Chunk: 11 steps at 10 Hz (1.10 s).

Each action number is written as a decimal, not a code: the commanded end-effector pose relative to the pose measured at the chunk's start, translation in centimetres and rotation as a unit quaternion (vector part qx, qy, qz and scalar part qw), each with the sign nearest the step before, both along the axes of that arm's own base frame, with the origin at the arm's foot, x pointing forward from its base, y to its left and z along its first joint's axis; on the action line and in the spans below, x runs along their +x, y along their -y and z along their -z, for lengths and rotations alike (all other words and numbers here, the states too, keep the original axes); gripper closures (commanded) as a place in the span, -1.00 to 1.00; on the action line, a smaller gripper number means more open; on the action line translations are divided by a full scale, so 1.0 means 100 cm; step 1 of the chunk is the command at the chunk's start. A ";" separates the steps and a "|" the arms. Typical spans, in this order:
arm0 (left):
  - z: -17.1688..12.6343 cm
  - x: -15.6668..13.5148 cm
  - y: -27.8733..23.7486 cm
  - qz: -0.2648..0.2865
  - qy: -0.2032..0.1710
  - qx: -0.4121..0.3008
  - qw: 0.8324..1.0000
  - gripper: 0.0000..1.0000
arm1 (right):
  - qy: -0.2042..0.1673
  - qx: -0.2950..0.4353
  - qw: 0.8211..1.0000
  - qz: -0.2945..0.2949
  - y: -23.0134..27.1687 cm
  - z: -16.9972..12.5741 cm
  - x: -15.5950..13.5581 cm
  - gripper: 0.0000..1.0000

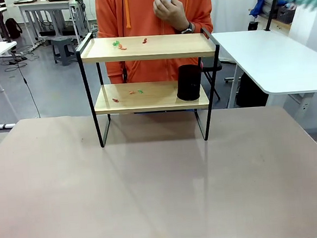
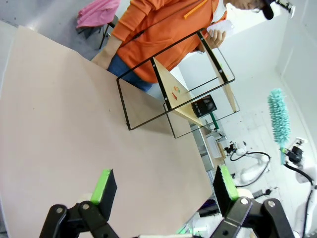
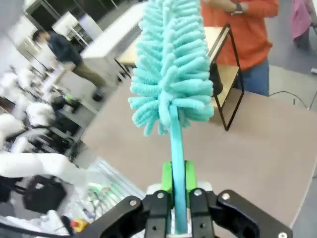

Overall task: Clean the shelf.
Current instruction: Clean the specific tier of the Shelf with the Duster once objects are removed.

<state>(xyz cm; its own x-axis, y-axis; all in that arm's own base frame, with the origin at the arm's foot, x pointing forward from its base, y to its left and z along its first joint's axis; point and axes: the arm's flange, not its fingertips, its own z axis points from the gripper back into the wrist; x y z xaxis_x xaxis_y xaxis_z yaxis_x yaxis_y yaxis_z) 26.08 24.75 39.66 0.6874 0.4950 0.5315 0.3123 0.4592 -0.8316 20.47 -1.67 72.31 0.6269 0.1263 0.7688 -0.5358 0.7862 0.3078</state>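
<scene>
We hold the right claw (image 3: 179,177), clamped on the duster (image 3: 171,69), high and right of the shelf (image 1: 164,48), whose long axis runs left-right; left claw (image 2: 165,184) apart, empty.

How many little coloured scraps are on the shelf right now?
6 scraps: three on the top board; three on the lower board, left of the black cup. Others may hide behind it.

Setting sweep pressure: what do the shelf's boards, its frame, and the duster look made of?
Shelf boards: light wood, matte, with faint grain; possibly laminate. Frame: thin black metal rod, likely painted. Duster: fluffy teal chenille-like strands, probably microfibre, on a smooth teal handle that looks like plastic.
</scene>
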 end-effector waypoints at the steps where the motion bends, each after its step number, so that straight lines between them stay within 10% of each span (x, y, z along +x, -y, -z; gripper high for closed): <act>1: 0.000 0.000 0.002 -0.002 0.016 -0.003 1.000 -1.00 | -0.011 0.043 0.999 0.003 0.035 0.005 -0.012 0.75; 5: 0.000 0.000 0.002 -0.002 0.016 -0.003 1.000 -1.00 | -0.010 -0.017 1.000 0.015 -0.001 0.001 0.017 0.75; 11: 0.000 0.000 0.002 -0.002 0.016 -0.003 1.000 -1.00 | -0.029 -0.095 0.995 0.016 -0.120 0.011 0.163 0.75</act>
<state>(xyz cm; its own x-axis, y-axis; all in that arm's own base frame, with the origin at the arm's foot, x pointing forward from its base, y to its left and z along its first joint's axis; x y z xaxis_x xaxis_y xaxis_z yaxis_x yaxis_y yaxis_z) 26.08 24.77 39.55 0.6884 0.4956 0.5296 0.3111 0.4579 -0.8328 35.58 9.58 69.82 0.6536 0.2666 0.7084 -0.5566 0.8035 0.2112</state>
